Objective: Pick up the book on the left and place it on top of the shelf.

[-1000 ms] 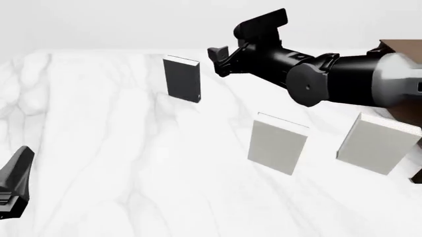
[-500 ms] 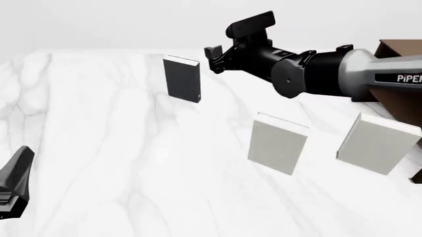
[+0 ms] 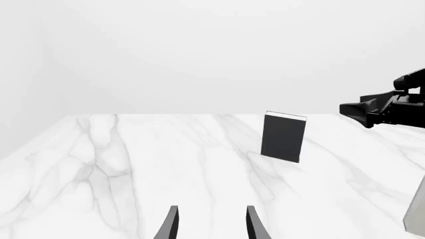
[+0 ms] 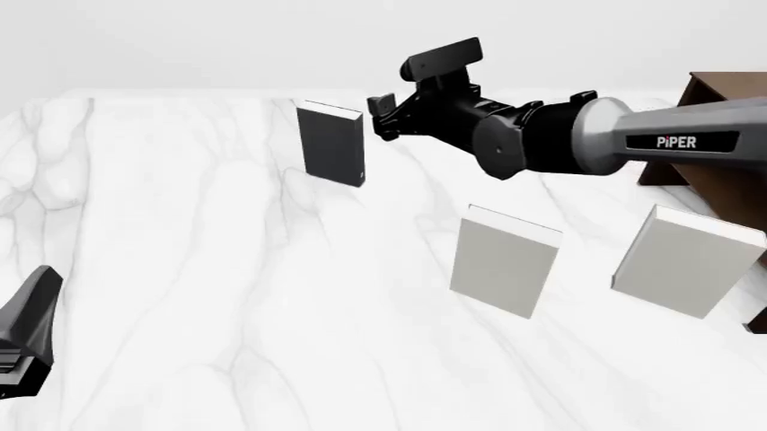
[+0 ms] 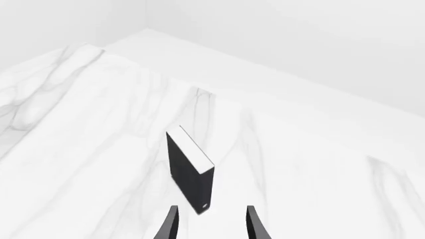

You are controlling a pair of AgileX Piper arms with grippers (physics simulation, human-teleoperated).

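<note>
The black book (image 4: 330,144) with white page edges stands upright at the back of the marble table, left of centre. My right gripper (image 4: 381,112) is open and hovers just right of the book's top, a small gap away. In the right wrist view the book (image 5: 190,172) stands just ahead of the open fingertips (image 5: 171,224), untouched. My left gripper (image 3: 211,226) is open and empty, low at the near left (image 4: 27,332), far from the book (image 3: 283,137). The dark brown shelf (image 4: 725,87) shows only partly at the right edge, behind the right arm.
Two light grey books stand upright on the right half of the table, one in the middle (image 4: 506,260) and one by the shelf (image 4: 689,260). The right arm (image 4: 576,139) spans above them. The marble table (image 4: 215,296) runs wide on the left.
The right arm has reached further forward and left, bringing its open gripper closer to the black book's top. The book and the left gripper have not moved.
</note>
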